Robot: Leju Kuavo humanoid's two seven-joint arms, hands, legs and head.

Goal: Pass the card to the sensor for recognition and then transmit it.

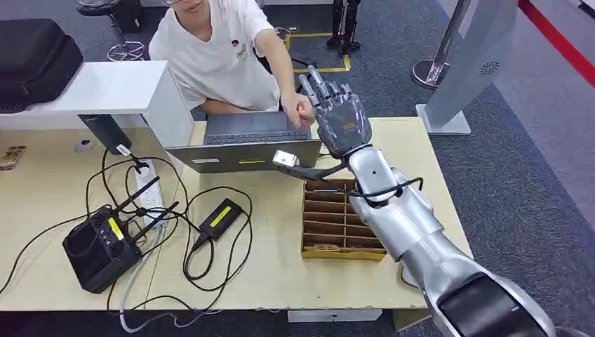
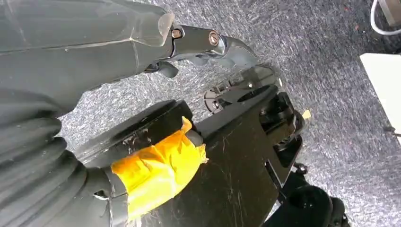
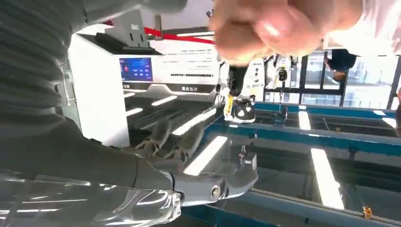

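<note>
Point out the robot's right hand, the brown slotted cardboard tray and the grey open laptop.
right hand [image 1: 342, 121], head view, back of palm
brown slotted cardboard tray [image 1: 330, 219], head view, middle dividers
grey open laptop [image 1: 242, 154], head view, lid back

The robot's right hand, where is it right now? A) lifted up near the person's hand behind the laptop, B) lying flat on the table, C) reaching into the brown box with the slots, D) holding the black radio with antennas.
A: in the head view the right hand is raised with its fingers apart, close to the person's hand above the laptop, well clear of the slotted box.
</note>
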